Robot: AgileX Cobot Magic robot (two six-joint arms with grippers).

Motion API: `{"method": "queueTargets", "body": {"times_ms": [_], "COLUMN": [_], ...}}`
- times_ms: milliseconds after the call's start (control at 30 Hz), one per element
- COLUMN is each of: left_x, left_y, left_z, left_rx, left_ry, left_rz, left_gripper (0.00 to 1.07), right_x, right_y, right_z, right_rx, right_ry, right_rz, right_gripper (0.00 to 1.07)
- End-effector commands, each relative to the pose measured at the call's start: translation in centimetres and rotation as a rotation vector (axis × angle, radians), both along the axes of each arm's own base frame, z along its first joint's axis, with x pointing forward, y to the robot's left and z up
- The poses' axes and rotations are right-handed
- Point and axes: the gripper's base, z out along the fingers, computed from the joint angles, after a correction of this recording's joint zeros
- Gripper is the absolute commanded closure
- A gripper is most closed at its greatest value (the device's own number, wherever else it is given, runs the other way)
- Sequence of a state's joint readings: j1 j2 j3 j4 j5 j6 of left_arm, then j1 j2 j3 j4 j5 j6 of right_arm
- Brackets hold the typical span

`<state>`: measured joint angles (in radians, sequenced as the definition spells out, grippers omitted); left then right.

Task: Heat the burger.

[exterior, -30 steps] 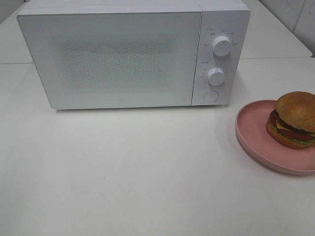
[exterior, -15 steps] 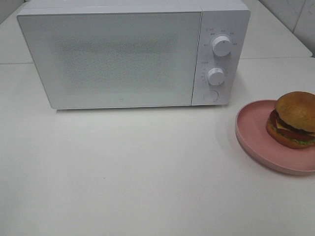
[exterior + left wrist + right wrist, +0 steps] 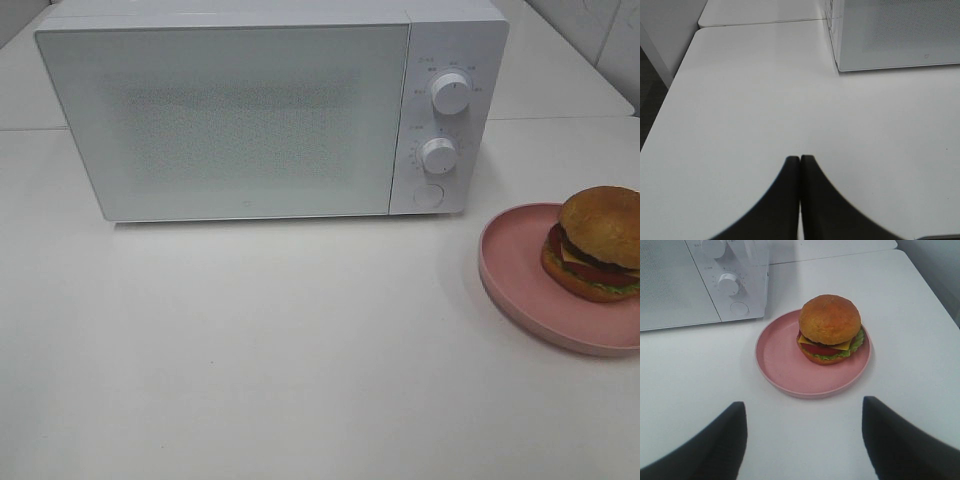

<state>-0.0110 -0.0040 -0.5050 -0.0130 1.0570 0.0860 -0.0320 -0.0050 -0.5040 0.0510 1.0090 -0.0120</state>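
the right gripper (image 3: 802, 432) hangs with its jaws spread wide and nothing between them, low over the worktop (image 3: 300, 340) and a little short of the pink plate (image 3: 780, 357); the left gripper (image 3: 800, 165) is pressed closed, its tips touching, empty, over bare worktop off the microwave's (image 3: 270, 110) hinge-side corner; the burger (image 3: 830, 330) sits upright on the plate, toward the plate's far rim from the right gripper, and the plate lies just beside the microwave's control-panel corner, not touching it; nothing has been picked up and the microwave door (image 3: 225, 120) is shut, so the task looks barely begun.

the step in hand seems to be the first reach; to do it well, i judge the door should be opened before the plate is carried over, since a shut door blocks the way in; the round button (image 3: 428, 195) under the two knobs (image 3: 440, 155) is probably the door release, though i cannot tell for sure; a grip on the plate rim nearest the right gripper would be safer than squeezing the soft bun, and the plate should stay level so the stacked layers do not slide.

around the microwave the worktop shows a seam behind; a swinging door may sweep the space in front, where the left gripper waits.
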Motion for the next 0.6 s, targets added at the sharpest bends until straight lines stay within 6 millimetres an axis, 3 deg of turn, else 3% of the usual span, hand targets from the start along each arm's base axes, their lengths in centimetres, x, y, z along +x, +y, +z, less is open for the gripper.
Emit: {"method": "queueTargets", "body": {"times_ms": [33, 600], "left_x": [-0.34, -0.34], "left_y": [-0.02, -0.02], "left_z": [0.05, 0.05], "left_rx": [-0.006, -0.006], "left_ry": [-0.040, -0.040], "left_rz": [-0.003, -0.003], "left_gripper": [1.06, 1.06], "right_x": [-0.35, -0.35], "right_y": [-0.02, -0.02], "right_z": [0.03, 0.03], "right_rx": [-0.009, -0.009], "right_ry": [-0.032, -0.032], "right_rz": [0.000, 0.000], "right_gripper": [0.44, 0.44]}}
